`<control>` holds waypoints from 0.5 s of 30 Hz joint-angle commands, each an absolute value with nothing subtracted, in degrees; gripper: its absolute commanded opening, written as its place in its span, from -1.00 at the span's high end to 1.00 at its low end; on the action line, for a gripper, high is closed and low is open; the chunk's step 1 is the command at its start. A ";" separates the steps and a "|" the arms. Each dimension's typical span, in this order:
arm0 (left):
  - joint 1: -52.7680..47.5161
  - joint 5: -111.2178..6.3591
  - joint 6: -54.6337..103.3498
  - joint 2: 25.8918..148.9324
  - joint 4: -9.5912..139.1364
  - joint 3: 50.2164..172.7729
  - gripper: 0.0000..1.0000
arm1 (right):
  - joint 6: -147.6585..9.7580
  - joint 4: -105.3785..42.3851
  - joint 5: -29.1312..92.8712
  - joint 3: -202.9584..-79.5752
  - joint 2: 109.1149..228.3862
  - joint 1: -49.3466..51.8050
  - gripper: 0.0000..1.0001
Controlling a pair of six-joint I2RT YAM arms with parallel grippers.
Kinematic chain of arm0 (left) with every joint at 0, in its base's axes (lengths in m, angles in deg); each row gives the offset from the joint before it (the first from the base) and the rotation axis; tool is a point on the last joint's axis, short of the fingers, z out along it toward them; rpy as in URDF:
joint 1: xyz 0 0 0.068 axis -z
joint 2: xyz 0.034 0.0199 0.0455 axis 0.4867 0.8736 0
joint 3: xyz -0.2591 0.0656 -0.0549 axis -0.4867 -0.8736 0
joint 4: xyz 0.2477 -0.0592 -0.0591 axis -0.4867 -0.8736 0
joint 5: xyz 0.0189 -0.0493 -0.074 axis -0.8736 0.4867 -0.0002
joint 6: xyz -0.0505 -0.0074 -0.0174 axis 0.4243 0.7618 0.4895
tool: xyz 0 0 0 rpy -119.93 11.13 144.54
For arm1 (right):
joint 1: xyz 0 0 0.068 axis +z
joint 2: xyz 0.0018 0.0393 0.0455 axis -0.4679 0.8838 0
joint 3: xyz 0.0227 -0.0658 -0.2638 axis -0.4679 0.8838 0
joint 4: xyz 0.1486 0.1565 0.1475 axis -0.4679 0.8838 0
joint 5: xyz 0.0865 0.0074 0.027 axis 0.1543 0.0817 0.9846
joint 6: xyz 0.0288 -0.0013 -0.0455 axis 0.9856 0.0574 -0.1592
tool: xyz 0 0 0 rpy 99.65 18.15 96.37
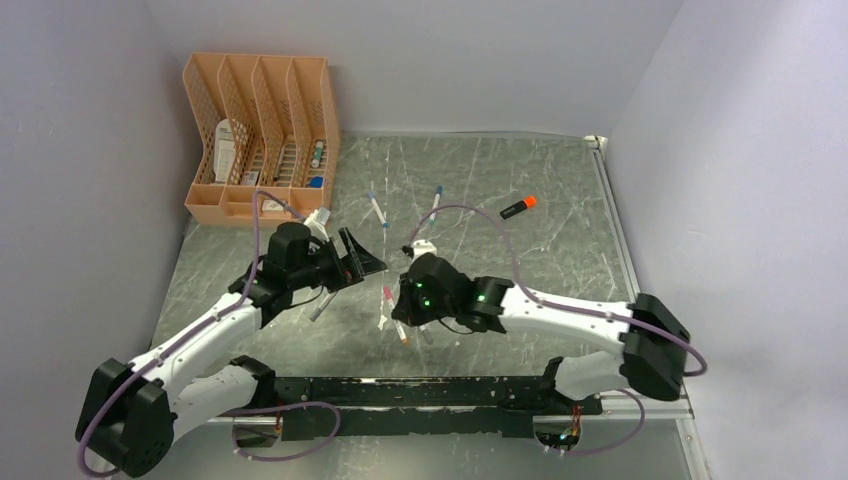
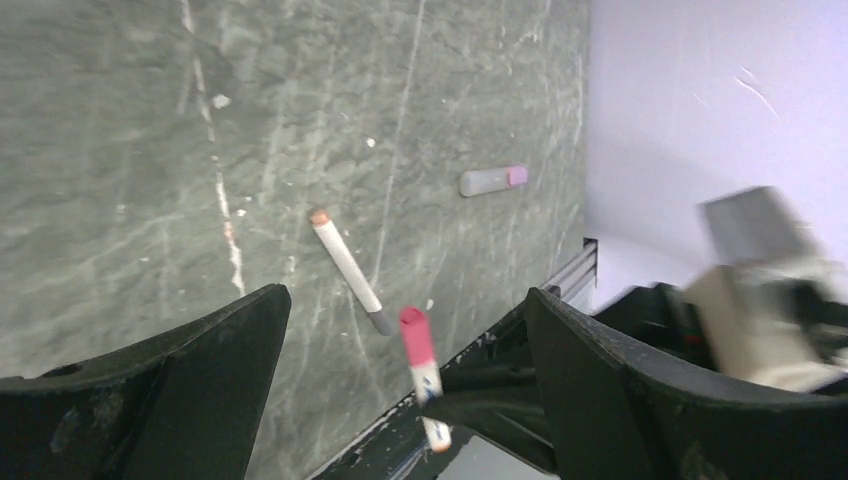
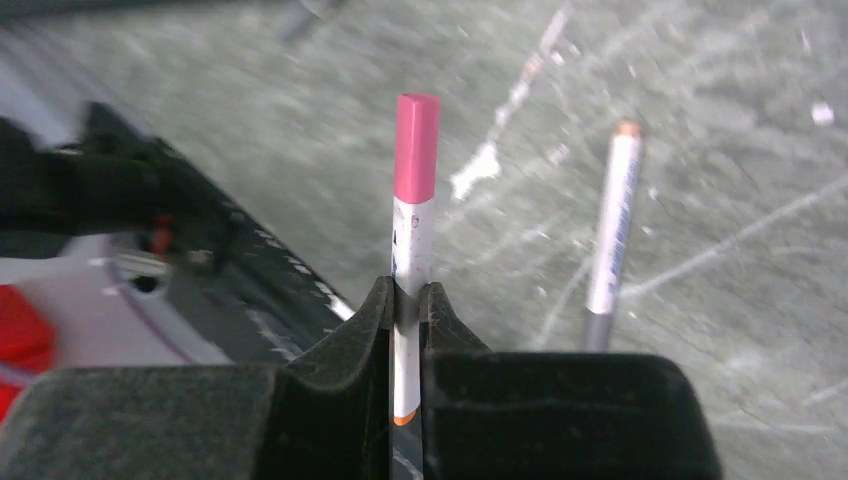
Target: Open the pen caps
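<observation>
Both arms reach inward over the tabletop [image 1: 560, 200]; left tool [image 1: 362, 257] gapes wide, right tool [image 3: 407, 292] (jaws nearly touching) pinches a pen [image 3: 412, 225].

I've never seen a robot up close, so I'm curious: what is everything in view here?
table: one, grey-green marbled, under everything
rack: one, orange, back left corner
pink-capped pen: one, white, gripped in the right pincer
other pens: several, white or grey, lying mid-table
marker: one, black with orange tip, back right
thick marker: one, grey with pink end, lying flat
left pincer: one, black, open
right pincer: one, black, shut on the pen
</observation>
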State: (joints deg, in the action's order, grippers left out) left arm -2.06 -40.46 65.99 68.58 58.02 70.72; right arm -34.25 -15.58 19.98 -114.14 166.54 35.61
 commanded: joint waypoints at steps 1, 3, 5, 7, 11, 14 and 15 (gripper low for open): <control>1.39 -36.55 70.60 71.10 68.29 70.62 -0.97 | -34.64 -23.94 24.26 -112.08 160.44 34.49 1.00; 3.26 -37.37 71.29 72.65 69.76 71.23 -0.97 | -34.95 -23.94 25.05 -112.50 159.62 33.98 1.00; 4.64 -37.85 71.77 74.11 70.83 71.88 -0.95 | -35.15 -23.50 25.22 -113.04 159.22 33.54 1.00; 5.77 -38.27 72.02 75.15 71.22 72.40 -0.93 | -35.18 -23.34 24.86 -113.25 158.82 33.04 1.00; 7.09 -39.21 72.65 75.42 71.38 72.72 -0.86 | -34.59 -22.41 24.22 -113.05 158.19 31.21 1.00; 7.58 -39.81 73.45 74.95 71.60 72.27 -0.78 | -34.31 -22.15 23.93 -112.58 157.63 29.82 1.00; 7.67 -39.90 73.73 74.74 71.94 71.97 -0.74 | -34.33 -21.93 24.11 -112.55 157.55 29.34 1.00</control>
